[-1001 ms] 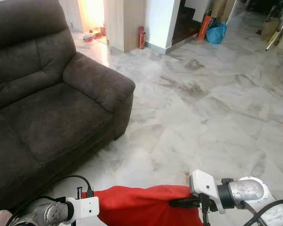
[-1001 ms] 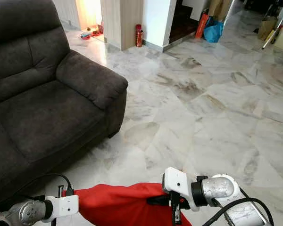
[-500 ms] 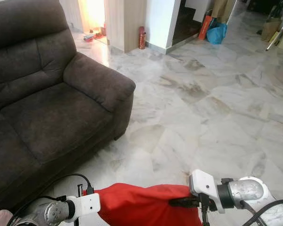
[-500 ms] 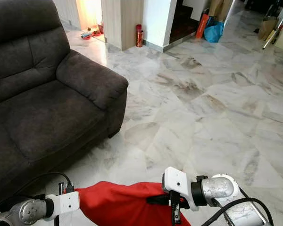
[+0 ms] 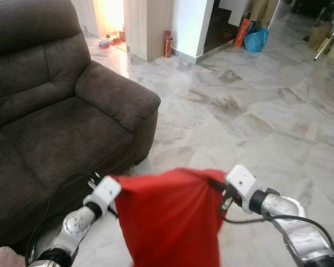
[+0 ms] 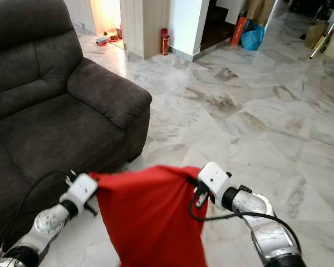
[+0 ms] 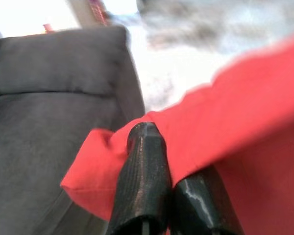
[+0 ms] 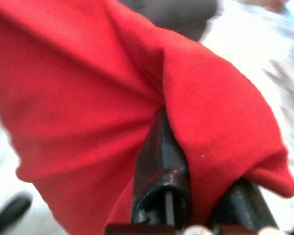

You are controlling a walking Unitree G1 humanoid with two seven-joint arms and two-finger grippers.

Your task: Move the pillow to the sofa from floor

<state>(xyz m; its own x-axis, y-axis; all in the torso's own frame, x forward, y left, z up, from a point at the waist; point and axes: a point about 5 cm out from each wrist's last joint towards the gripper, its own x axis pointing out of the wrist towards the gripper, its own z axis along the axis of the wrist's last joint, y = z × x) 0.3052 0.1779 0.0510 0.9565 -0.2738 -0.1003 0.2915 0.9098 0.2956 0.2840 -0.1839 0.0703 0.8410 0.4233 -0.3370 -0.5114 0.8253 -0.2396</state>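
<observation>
A dark brown sofa [image 5: 50, 111] fills the left side of the scene, its padded armrest [image 5: 118, 94] reaching toward the pale marble floor [image 5: 256, 128]. In front of the seat, the left gripper [image 7: 154, 147] is clamped onto one top corner of the red pillow [image 5: 170, 219], its black fingers [image 7: 142, 181] pinched tight on the fabric. The pillow hangs in the air between the two arms, its top edge stretched level and its body drooping below, raised off the floor just beside the sofa's front. On the right, the right gripper [image 8: 186, 147] is closed on the opposite top corner, red cloth bunched over its fingers [image 8: 161, 166]. Far back, a blue bag [image 5: 256, 39] sits by a doorway.
</observation>
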